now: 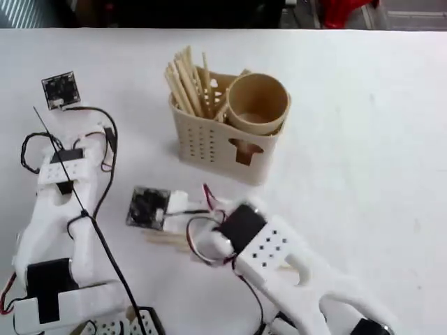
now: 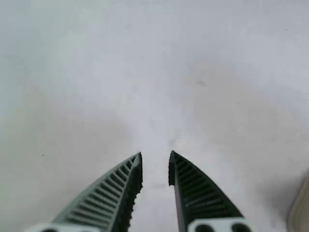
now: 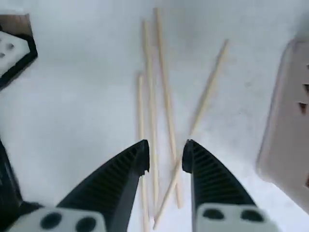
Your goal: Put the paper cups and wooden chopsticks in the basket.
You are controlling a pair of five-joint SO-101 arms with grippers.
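Most of the job looks done. In the high view the perforated basket stands upper centre of the frame on the white table, with a bundle of wooden chopsticks upright in its left part and a brown paper cup seated in its right part (whether more cups nest inside it, I cannot tell). No other cup lies on the table.

What is left is a small scatter of loose chopsticks lying flat on the table, lower centre of the frame, below the basket. The right gripper hangs just over them, jaws a little apart and holding nothing, with several sticks running out from between the tips. The left gripper sits over bare table, jaws slightly parted and empty.

I judge the last step to be picking up these sticks and dropping them in.
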